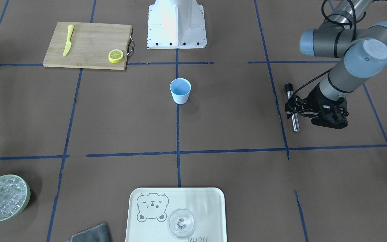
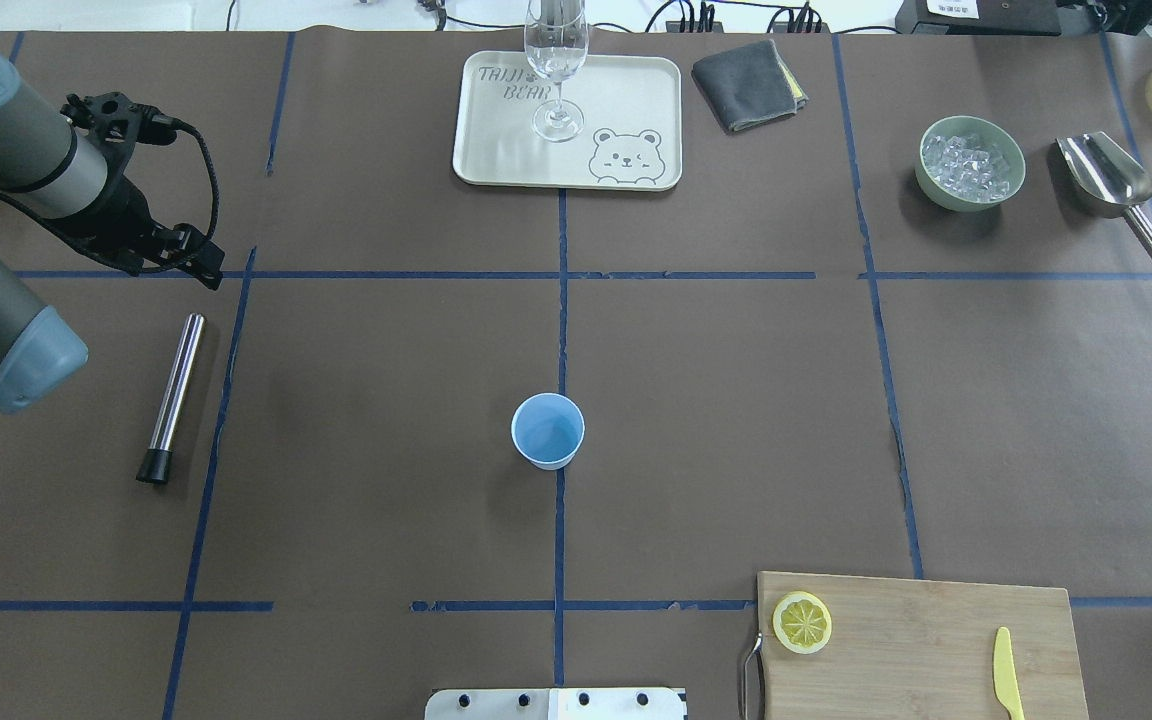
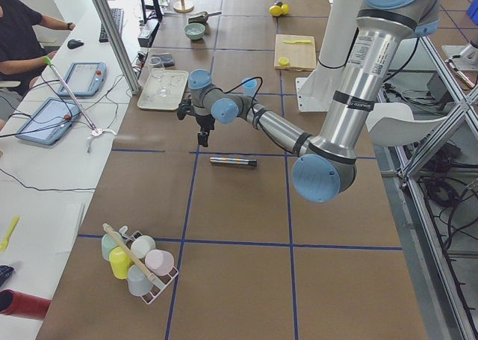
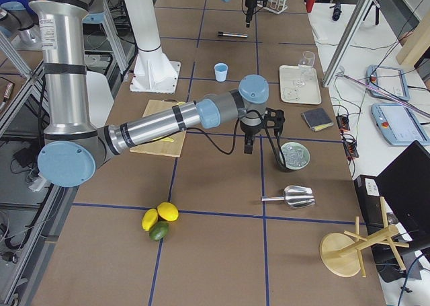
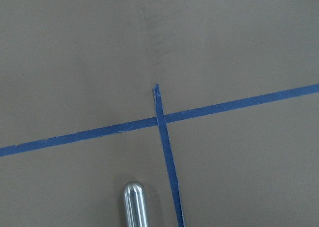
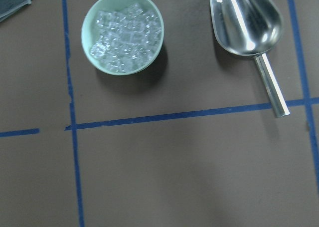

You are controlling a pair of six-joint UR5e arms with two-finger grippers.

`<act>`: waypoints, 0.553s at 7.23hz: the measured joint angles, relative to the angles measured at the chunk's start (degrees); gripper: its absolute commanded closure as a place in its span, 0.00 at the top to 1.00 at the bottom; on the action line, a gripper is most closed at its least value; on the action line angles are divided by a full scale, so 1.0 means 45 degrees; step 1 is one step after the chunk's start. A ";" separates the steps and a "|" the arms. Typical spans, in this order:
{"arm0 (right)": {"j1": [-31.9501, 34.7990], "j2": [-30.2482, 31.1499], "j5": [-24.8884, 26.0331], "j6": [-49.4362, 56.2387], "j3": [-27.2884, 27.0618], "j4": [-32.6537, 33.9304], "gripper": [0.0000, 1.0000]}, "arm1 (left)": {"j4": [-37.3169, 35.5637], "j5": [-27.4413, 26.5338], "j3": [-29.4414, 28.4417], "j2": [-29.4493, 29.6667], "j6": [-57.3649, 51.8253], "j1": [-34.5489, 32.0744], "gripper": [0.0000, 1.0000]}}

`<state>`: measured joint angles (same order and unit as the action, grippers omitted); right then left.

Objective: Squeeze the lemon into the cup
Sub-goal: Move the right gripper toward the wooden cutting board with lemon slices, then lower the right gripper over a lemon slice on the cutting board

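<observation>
Lemon (image 2: pixel 802 622) on board (image 2: pixel 926 650); cup (image 2: pixel 548 430) ctr, well apart.

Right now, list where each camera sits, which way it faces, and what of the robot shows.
Front-facing: across the table, facing the white robot base; left arm at right.
Overhead: behind the robot, looking forward-down; left arm, left end effector at left.
Exterior left: table's left end; left arm near.
Exterior right: opposite end; right arm near.
Left wrist: down on a steel rod; no body.
Right wrist: down on pale-green ice bowl, steel scoop; no body.
Shared: first two both show the small light-blue plastic cup.
</observation>
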<state>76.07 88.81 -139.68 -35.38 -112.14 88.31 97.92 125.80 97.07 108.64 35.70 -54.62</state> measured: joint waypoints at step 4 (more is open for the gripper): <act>-0.5051 -0.0069 0.2317 -0.4776 -0.2873 -0.0033 1.00 | 0.1395 -0.0027 -0.1167 0.0005 -0.0022 0.0009 1.00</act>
<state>53.34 88.50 -129.25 -56.87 -125.07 88.16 104.19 125.69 91.82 108.66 35.60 -54.58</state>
